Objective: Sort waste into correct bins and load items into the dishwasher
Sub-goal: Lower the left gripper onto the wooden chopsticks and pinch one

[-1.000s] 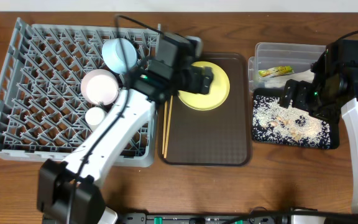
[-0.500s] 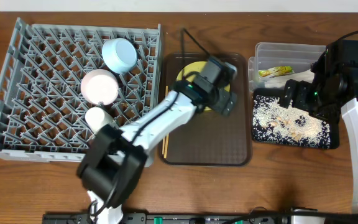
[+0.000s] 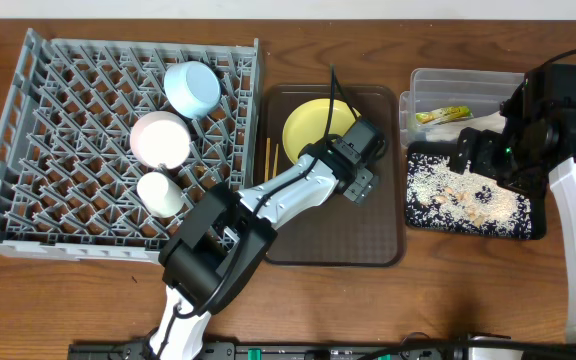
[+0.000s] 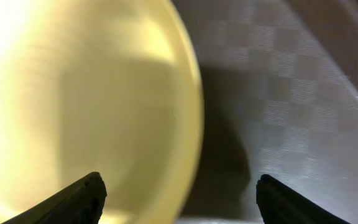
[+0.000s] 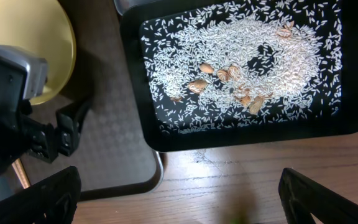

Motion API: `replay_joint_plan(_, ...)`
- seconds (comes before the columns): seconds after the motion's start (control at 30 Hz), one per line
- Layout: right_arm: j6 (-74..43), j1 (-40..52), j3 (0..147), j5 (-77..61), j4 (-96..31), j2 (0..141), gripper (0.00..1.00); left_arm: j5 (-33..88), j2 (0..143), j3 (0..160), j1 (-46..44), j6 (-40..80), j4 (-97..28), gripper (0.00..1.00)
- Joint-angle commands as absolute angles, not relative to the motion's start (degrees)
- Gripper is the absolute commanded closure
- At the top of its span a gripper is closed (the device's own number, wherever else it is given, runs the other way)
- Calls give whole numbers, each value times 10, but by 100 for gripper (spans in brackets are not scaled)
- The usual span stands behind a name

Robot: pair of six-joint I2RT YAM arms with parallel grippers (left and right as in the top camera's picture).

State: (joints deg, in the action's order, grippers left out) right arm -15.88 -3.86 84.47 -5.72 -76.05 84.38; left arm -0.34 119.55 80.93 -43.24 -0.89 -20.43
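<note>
Overhead: rack on the left holds the blue bowl, pink bowl and cup. Plate sits at the back of the brown tray. Chopsticks lie along that tray's left edge, next to the rack. Left gripper is over the brown tray at the plate's right edge, jaws apart and empty. On the right, the tub has the wrapper in it, and the black tray just in front of it carries the rice. Right gripper hangs over the black tray's back-left part.

Left wrist: plate fills the left and the brown tray's checkered floor the right. I see both fingertips set wide, with the plate's rim between them — no contact that I can make out.

Right wrist: rice is spread across the black tray, with tan bits mid-pile. Fingertips are wide apart at the bottom corners — released, empty, over the black tray.
</note>
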Motion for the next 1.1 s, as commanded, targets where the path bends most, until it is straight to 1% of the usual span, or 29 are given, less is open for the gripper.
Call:
replay_joint_plan(0.0, -152, -42, 846, -54, -761, 843, 1, -61, 1174, 811, -432, -20, -206, 21)
replay_joint_plan(0.17, -152, -42, 846, -54, -762, 843, 1, -61, 1170, 811, -432, -20, -228, 21)
replay_joint_plan(0.3, -145, -42, 846, -54, -764, 843, 1, -64, 1130, 811, -428, -5, -269, 22)
replay_joint_plan(0.43, -145, -42, 846, -54, -763, 843, 1, -74, 1066, 811, -412, 85, -329, 22)
replay_joint_plan(0.5, -145, -42, 846, -54, -763, 843, 1, -73, 1038, 811, -400, 131, -359, 25)
replay_joint_plan(0.53, -145, -42, 846, -54, -763, 843, 1, -73, 1018, 811, -388, 188, -396, 28)
replay_joint_plan(0.6, -145, -42, 846, -54, -763, 843, 1, -72, 1010, 811, -372, 270, -448, 29)
replay_joint_plan(0.63, -145, -42, 846, -54, -763, 843, 1, -68, 1011, 811, -367, 304, -471, 28)
replay_joint_plan(0.7, -145, -42, 846, -54, -763, 843, 1, -64, 1015, 807, -357, 361, -507, 21)
replay_joint_plan(0.73, -145, -42, 846, -54, -763, 843, 1, -64, 1018, 803, -356, 382, -520, 21)
replay_joint_plan(1.07, -146, -42, 846, -54, -767, 843, 1, -64, 1031, 751, -355, 456, -514, 21)
